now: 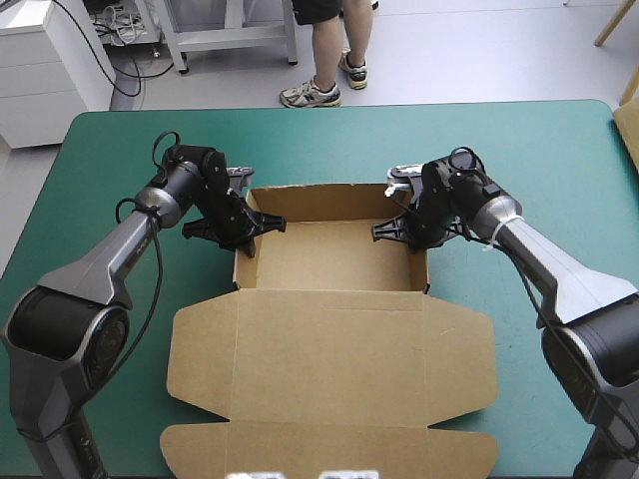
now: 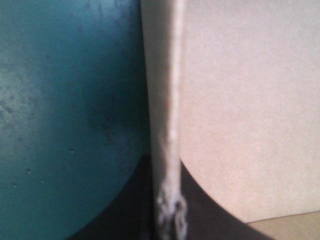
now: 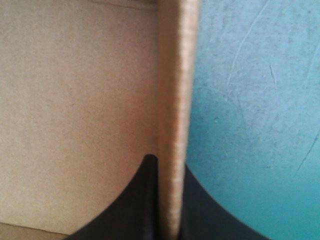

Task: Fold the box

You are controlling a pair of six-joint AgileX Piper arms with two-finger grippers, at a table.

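Observation:
The brown box [image 1: 334, 254] stands as an open tray at mid-table, its walls raised and its wide lid [image 1: 329, 384] lying flat toward the near edge. My left gripper [image 1: 246, 225] is shut on the tray's left wall [image 2: 165, 125], one black finger on each side of the board. On the opposite side, my right gripper [image 1: 411, 228] is shut on the right wall [image 3: 176, 120] in the same way. In both wrist views the wall's top edge runs straight ahead from between the fingers, with the tray's inside on one side and teal-green cover on the other.
The teal-green table [image 1: 120, 160] lies bare around the tray, with room behind it and at both sides. A pale board edge [image 1: 629, 130] shows at the table's right edge. The lid's flaps reach close to the near edge.

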